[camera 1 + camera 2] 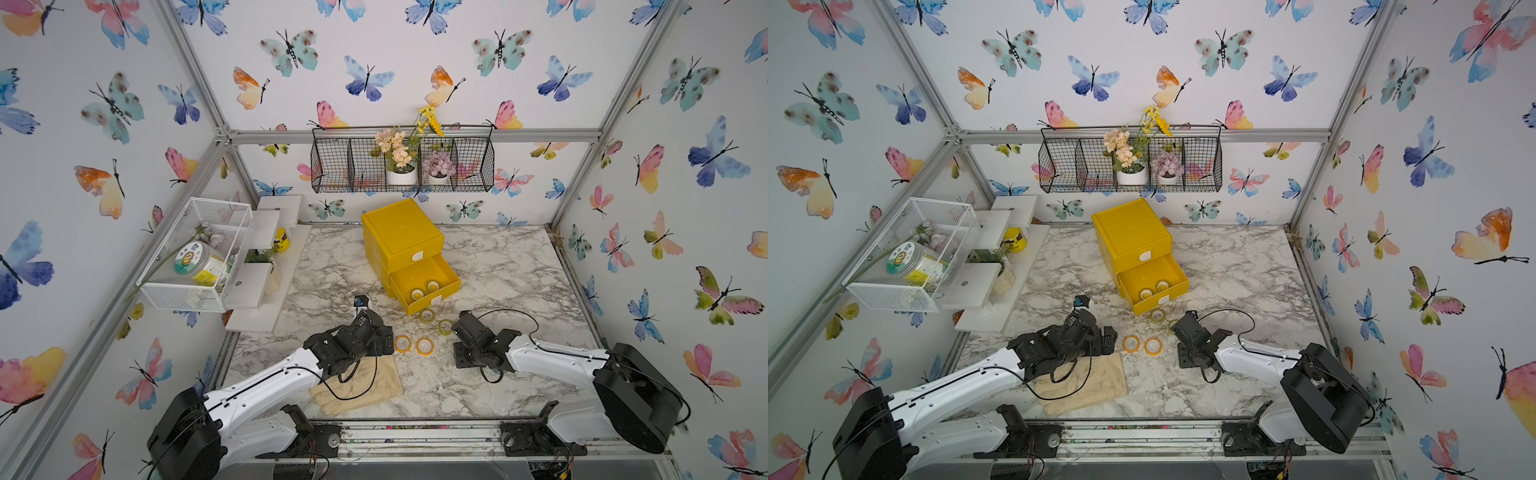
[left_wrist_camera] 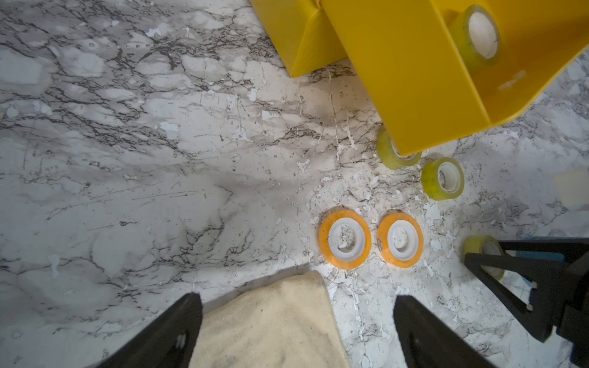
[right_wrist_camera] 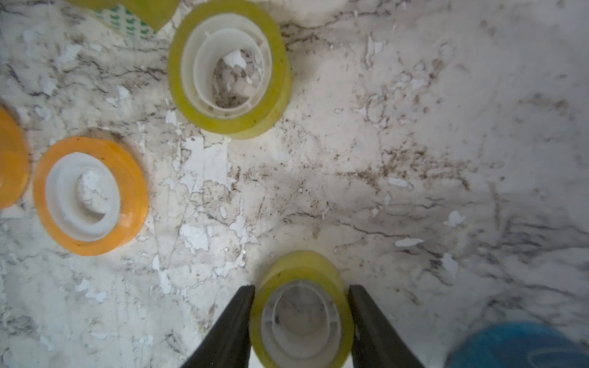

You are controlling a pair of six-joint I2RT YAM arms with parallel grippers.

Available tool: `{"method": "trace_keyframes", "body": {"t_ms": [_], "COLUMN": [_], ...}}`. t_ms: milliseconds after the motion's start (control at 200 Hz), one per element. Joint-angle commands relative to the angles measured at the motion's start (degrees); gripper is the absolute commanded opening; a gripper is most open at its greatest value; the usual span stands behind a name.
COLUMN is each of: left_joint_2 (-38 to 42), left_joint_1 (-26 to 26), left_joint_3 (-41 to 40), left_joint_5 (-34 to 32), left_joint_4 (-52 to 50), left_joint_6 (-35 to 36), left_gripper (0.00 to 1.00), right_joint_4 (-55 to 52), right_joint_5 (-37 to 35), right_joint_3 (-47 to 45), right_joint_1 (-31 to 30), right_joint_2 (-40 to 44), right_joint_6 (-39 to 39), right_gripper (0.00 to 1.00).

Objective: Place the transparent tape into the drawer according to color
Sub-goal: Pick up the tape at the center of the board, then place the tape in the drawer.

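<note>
**Two rolls filed, five out, one in the right pincer**

Your tabletop (image 1: 519, 266) carries the yellow cabinet (image 1: 401, 232) near its back edge. The cabinet's upper drawer is shut, and the lower drawer (image 1: 419, 270) is pulled out toward the arms. A cream glove (image 1: 365, 386) lies well out from the cabinet's front, on the left arm's side.

Over the glove's edge the left pincer (image 2: 296, 298) hangs spread wide with nothing in it. The right pincer (image 3: 301, 288) is down near the open drawer's front. Its fingers press both sides of the gripped roll (image 3: 299, 264), a yellow-green one resting on the tabletop and not yet lifted.

Of the transparent tape you can see, two filed rolls (image 1: 417, 294), both yellow-green, lie in the lower drawer. I take that drawer as that colour's home. The left wrist view shows two more yellow-green ones loose:
- the corner roll (image 2: 387, 153), tucked at the drawer's front corner;
- the loose roll (image 2: 443, 178), just beside it.

The two orange rolls (image 1: 402, 344) sit side by side, farther from the cabinet's front. No orange is filed, and the shut upper drawer is probably theirs. By my reckoning you're under a third done.
</note>
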State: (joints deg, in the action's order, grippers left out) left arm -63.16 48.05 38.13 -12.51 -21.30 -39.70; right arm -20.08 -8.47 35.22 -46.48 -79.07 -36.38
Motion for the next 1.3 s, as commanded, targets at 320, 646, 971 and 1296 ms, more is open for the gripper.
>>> {"method": "trace_keyframes", "body": {"t_ms": [320,646,971,1296], "left_joint_2": [3.3,5.4,8.3,8.5], "left_joint_1": [-0.7,-0.7,-0.8,-0.7], "left_joint_3": [-3.5,-4.6,-5.2,-5.4], "left_joint_5": [-2.4,-2.1,-2.9,-3.8], "left_joint_4": [-0.7,-2.0,-4.2,-4.4], "left_joint_6": [-1.2,-2.1,-3.0,-3.2], "left_gripper": [0.99,0.99,0.99,0.99], "right_joint_4": [-7.6,-2.3,0.4,-0.3], "right_joint_5": [-3.3,-1.5,2.4,1.3], "right_joint_3": [18.9,41.1,47.1,48.2], "right_joint_1": [0.5,3.3,6.5,6.7], "right_joint_2": [11.0,-7.2,-22.2,-25.2], "right_joint_6": [6.2,15.1,16.3,16.3], "right_gripper": [0.45,0.45,0.45,0.59]}}
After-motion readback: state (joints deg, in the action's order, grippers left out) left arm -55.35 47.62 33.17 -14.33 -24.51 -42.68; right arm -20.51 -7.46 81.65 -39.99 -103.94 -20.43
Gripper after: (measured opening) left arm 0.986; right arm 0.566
